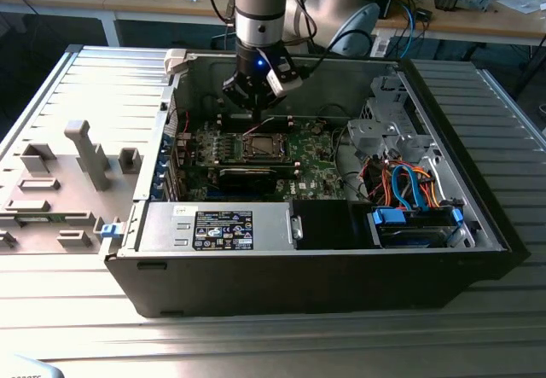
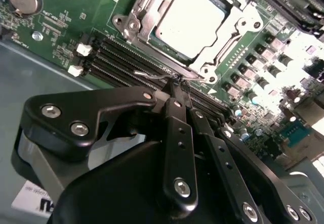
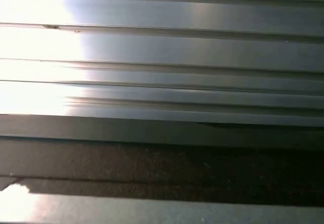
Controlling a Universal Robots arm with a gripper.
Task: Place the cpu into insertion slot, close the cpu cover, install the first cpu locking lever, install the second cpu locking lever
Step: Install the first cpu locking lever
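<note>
Silvery-tan square cpu [image 2: 190, 15] lies flat in the square dark insertion slot [image 2: 229, 2] in the middle of the green motherboard [image 2: 61, 27], and the thin silver metal cpu cover [image 2: 152, 9] frames it, lying down around the chip in the second wrist view. A thin bright wire locking lever [image 2: 152, 75] slants up from a corner of the socket, across the black memory slots [image 2: 109, 62].

The black gripper [image 2: 175, 85] has its jaws pinched together, tips partway along that wire; whether they actually clasp the lever or only touch it I cannot tell. In the exterior view the gripper [image 1: 254, 96] hangs over the far edge of the socket inside the open black computer case [image 1: 281, 284], which rests on the ribbed metal desk [image 1: 102, 327].

By my judgement the placing and cover-closing are done and a lever step is in hand. That move would call for a firm hold on the thin wire and a careful sweep under its catch without slipping.
</note>
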